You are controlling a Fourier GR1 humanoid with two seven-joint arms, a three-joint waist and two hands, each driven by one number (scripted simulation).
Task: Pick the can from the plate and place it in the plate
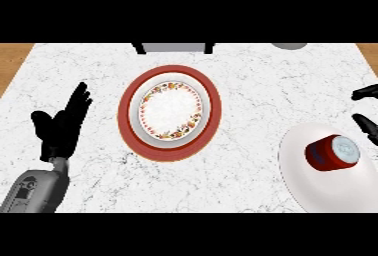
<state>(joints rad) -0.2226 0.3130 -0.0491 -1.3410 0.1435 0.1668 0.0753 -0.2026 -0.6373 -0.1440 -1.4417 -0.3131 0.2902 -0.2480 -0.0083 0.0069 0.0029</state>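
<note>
Two plates; red can [331, 154] on white one [310, 187]; left robot hand [63, 125] open, right [365, 107] unclear.

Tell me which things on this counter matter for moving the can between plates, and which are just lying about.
For the job: red can, white plate it stands on, red-rimmed patterned plate, right hand.
Just there: resting open left hand, grey object at the far edge.

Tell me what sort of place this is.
Probably a kitchen or dining counter: a white marble-patterned countertop, a floral plate set on a red charger, and a red can standing on a plain white plate.
</note>
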